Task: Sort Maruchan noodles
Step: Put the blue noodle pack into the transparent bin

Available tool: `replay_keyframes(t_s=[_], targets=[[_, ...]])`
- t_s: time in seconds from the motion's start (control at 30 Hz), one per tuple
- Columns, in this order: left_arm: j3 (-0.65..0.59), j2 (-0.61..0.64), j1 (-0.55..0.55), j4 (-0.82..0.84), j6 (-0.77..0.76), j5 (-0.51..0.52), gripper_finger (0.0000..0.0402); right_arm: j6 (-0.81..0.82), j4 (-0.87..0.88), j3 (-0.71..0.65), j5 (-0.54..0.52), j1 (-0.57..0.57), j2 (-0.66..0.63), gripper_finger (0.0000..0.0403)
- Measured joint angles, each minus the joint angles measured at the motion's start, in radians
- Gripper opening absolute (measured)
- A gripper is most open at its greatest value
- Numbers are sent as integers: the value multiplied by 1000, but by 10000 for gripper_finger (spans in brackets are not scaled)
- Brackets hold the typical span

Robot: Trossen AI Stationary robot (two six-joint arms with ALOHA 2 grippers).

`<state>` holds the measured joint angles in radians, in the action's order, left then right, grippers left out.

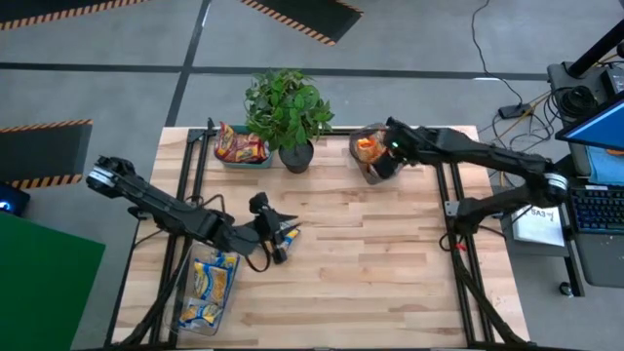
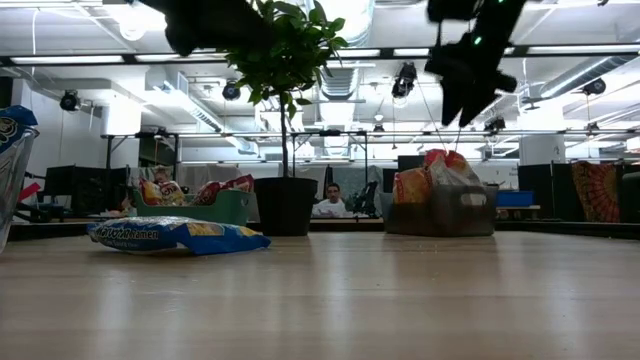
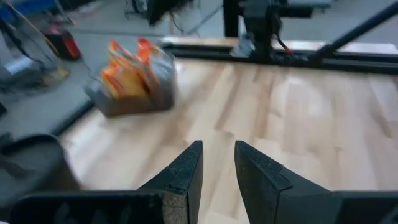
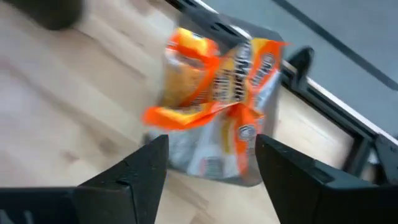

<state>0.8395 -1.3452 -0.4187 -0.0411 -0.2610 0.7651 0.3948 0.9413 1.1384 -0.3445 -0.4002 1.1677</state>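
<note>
Orange noodles [image 4: 217, 81] are seen in a grey bin [image 1: 369, 161] under the right claw [image 4: 211, 155], spread wide. A blue packet [image 2: 178, 236] is left on the counter [image 1: 370, 263] by the left claw [image 3: 217, 165], narrowly parted

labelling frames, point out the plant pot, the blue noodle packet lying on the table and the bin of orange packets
plant pot [image 1: 296, 156], high view, on its rim
blue noodle packet [image 2: 175, 236], low view, middle of the wrapper
bin of orange packets [image 4: 214, 163], right wrist view, on its clear front wall

text: none legible | blue-and-yellow packet [image 2: 178, 235] near left: printing blurred | orange packets [image 4: 214, 93] far right: lettering unreadable | paper [image 1: 535, 223] beyond right edge: writing unreadable
</note>
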Motion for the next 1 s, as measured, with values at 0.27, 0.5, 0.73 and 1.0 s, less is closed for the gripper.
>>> replay_keyframes(t_s=[0.27,0.5,0.73,1.0], targets=[[57,-107,3,147,-286,-91,76,44,-141,-193,3,246,-267,238],[285,-310,20,785,-635,-194,76,75,-446,-392,1,452,-434,238],[483,-576,15,1178,-638,-268,76,69,-521,-430,-22,533,-475,238],[541,-693,16,1167,-556,-283,76,84,-535,-434,-24,541,-429,238]])
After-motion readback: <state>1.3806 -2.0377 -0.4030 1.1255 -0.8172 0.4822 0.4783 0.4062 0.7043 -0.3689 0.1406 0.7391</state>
